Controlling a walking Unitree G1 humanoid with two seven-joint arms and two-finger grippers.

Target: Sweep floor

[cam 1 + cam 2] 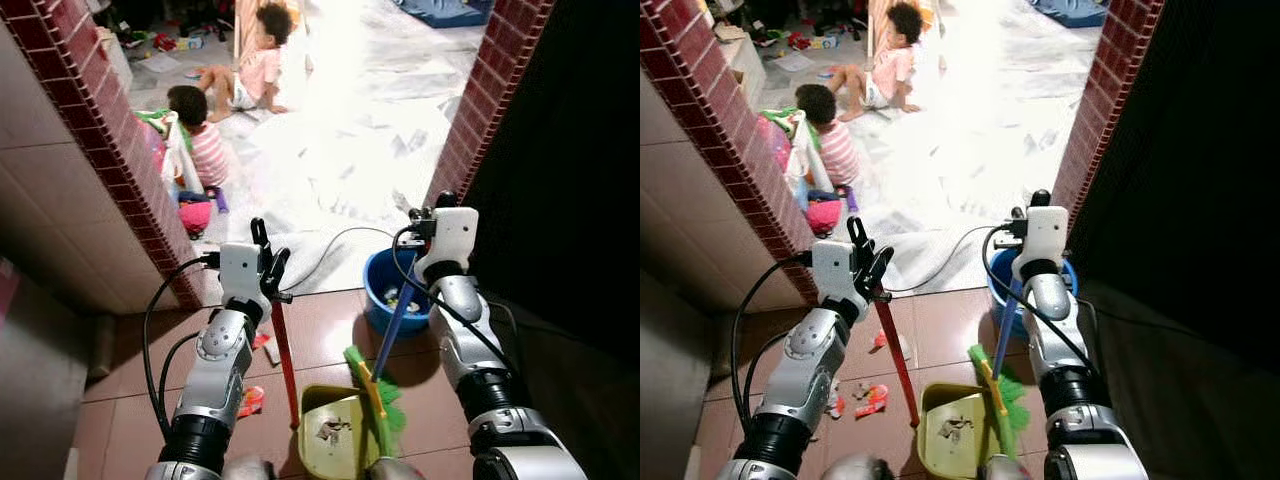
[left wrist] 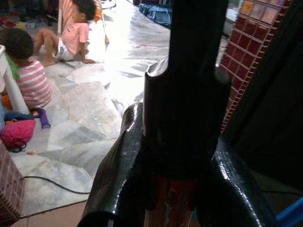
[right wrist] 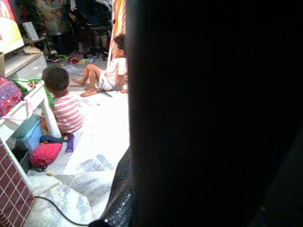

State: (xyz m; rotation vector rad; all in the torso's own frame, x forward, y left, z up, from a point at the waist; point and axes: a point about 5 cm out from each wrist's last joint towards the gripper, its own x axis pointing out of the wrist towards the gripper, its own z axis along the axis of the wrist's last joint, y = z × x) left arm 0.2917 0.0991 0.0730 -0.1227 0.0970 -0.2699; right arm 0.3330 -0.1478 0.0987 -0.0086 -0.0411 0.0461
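dustpan (image 1: 330, 430) has some scraps in it | blue bucket (image 1: 382, 290), maybe scraps too | left gripper (image 1: 268, 262) fingers clenched on red handle (image 1: 284, 355) | right gripper (image 1: 420, 215) fingers on broom (image 1: 385, 345): can't tell | scraps (image 1: 252, 400) on brown tile floor (image 1: 320, 330)

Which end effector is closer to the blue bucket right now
Right. The right end effector sits just above the blue bucket, gripping the blue broom handle. The left end effector is off to the bucket's left, holding the red dustpan handle.

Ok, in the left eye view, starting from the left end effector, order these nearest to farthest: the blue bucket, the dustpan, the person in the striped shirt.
1. Dustpan, below the left end effector, on its red handle.
2. Blue bucket, to the right.
3. Person in the striped shirt, past the doorway, up left.
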